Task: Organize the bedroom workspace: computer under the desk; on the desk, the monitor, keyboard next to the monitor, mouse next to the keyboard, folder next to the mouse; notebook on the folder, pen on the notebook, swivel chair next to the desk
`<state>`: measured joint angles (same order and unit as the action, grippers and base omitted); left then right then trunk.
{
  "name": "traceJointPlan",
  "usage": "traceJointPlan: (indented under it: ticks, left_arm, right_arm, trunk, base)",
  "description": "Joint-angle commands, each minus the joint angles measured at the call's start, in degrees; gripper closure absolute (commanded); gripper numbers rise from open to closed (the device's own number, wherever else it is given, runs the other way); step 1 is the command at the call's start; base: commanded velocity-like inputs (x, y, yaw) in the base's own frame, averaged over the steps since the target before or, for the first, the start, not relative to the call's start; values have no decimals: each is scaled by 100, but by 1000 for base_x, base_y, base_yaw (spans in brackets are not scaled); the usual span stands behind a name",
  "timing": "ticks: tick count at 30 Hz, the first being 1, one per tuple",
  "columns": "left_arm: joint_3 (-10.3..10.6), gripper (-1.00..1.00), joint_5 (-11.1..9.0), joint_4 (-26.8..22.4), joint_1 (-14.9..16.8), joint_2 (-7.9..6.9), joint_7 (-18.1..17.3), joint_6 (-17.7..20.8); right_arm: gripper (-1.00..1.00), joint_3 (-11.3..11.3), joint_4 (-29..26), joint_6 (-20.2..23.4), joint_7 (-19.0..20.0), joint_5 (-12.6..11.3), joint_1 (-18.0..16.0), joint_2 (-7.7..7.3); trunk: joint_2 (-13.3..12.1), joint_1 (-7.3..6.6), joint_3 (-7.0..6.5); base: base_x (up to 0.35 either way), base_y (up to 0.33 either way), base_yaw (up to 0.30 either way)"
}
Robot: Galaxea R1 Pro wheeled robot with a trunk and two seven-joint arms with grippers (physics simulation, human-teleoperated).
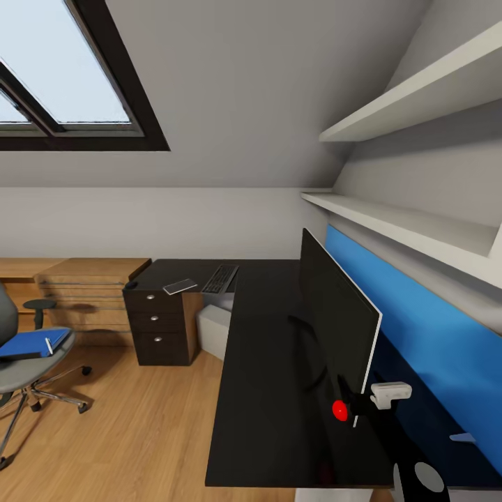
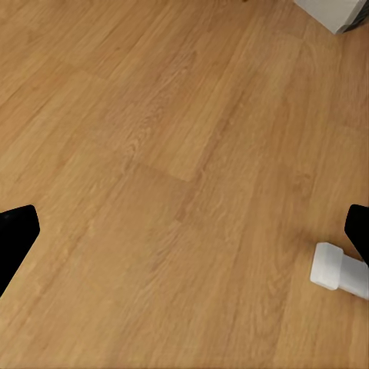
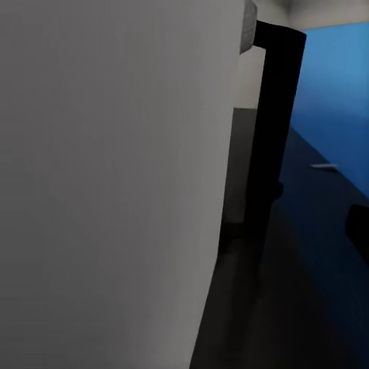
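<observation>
head view: the monitor (image 1: 339, 314) stands upright on the black desk (image 1: 265, 390) in the centre-right of the frame, seen nearly edge-on, a very wide thin screen with a black front and a pale edge. the right gripper (image 1: 362, 403) sits at its near lower corner, white and black with a red spot; whether it is clenched on the screen cannot be told. one slim dark keyboard (image 1: 220, 278) lies on the far part of the desk, upper centre, with one flat grey notebook (image 1: 180, 286) just left of it and one small dark mouse (image 1: 131, 284) at the far left corner. three dark drawers (image 1: 159, 322) with silver knobs sit below. a pale grey computer (image 1: 213, 330) stands on the floor under the desk. at the left edge one swivel chair (image 1: 21, 366) carries one blue folder (image 1: 31, 344) and a white pen (image 1: 49, 346) on its grey seat. a long blue wall panel (image 1: 418, 328) runs along the right, two white shelves (image 1: 418, 90) above it, a skylight (image 1: 63, 77) at upper left, and a wooden drawer chest (image 1: 87, 293) at mid left.

left wrist view: a light wood floor (image 2: 169, 177); the left gripper's black fingertips (image 2: 15, 234) sit at opposite edges, spread wide apart with nothing between.

right wrist view: the monitor's pale grey back (image 3: 115, 184) spans the left of the frame, its black stand (image 3: 269, 123) to the right on the dark desk.
</observation>
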<state>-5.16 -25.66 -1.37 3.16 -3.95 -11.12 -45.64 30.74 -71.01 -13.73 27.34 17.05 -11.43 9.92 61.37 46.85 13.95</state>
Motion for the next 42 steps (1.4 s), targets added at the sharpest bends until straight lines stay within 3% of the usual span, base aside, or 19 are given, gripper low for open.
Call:
traceJointPlan:
  ticks: [1, 33, 42]
  left_arm:
    - [-44, -100, -20, 6, 5, -1, -60, -7]
    - [-46, -100, -21, 6, 2, -16, -62, -9]
    - [-46, -100, -23, 6, 1, -12, -58, -7]
  right_arm:
    - [-100, 28, 0, -34, 26, 65, -8, 8]
    - [-100, 28, 8, -34, 21, 71, -8, 8]
    - [-100, 28, 12, -34, 19, 71, -8, 8]
  trunk:
    - [5, 1, 7]
    - [5, 1, 7]
    - [5, 1, 7]
  base:
    - [107, -57, 0]
    - [10, -6, 0]
    - [-206, 0, 0]
